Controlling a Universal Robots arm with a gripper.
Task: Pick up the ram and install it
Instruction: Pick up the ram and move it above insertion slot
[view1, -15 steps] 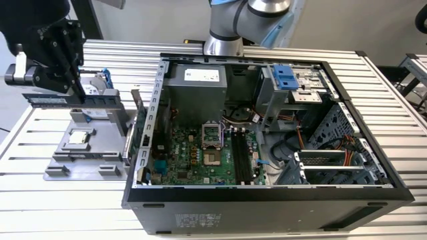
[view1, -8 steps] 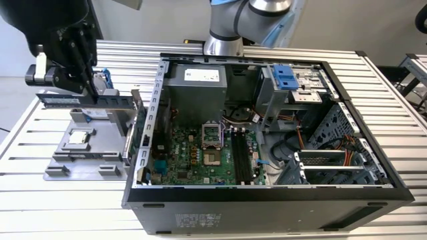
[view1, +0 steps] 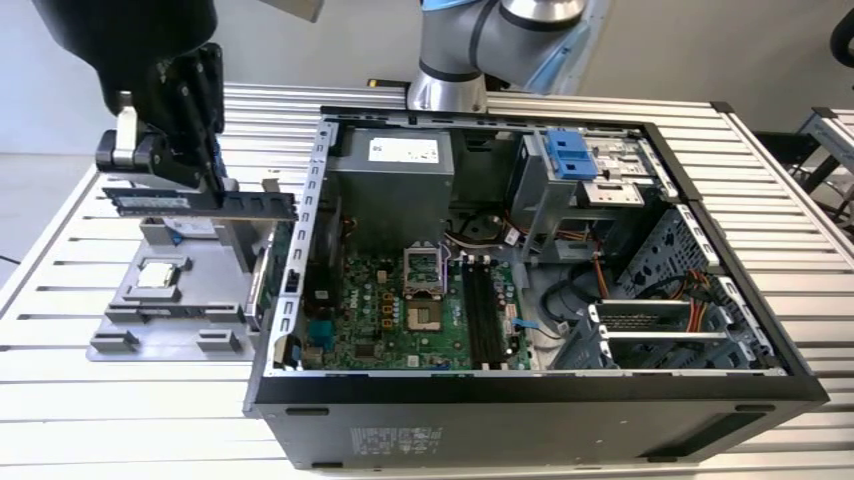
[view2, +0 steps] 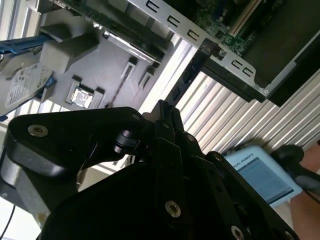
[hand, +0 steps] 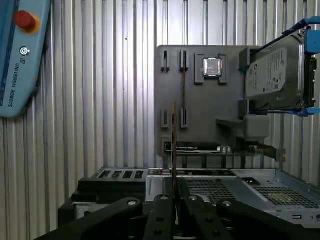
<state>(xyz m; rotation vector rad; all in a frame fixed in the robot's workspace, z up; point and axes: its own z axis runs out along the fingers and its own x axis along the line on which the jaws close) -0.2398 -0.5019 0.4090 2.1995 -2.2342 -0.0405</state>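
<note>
Gripper (view1: 198, 188) clenched on the ram (view1: 254, 207). In the first wrist view my fingers (hand: 162, 210) press flat on both faces of the board, which shows edge-on as a thin line (hand: 173, 140) rising from between them. In the second wrist view the ram (view2: 189, 75) is a dark strip running out past the fingertips.

Ram position: off every surface, long axis about level, gripped near its middle so both ends stick out.

Below the ram: gray fixture (view1: 134, 335) lying on the slatted table (view1: 787, 200). The square silver processor chip (view1: 162, 272) sits in a recess in it. The first wrist view shows the hard drive (hand: 274, 72) in its blue frame standing at one edge of the fixture (hand: 200, 110).

Just beside, toward the exterior view's right: open computer case (view1: 534, 400) lying on its side. One end of the ram is near the case's side wall but outside it.

Inside the case: green motherboard (view1: 380, 315), with the long black memory slots (view1: 483, 310) near its middle, well apart from the ram.

Furthest out: blue teach pendant (hand: 15, 60) held by a person.
</note>
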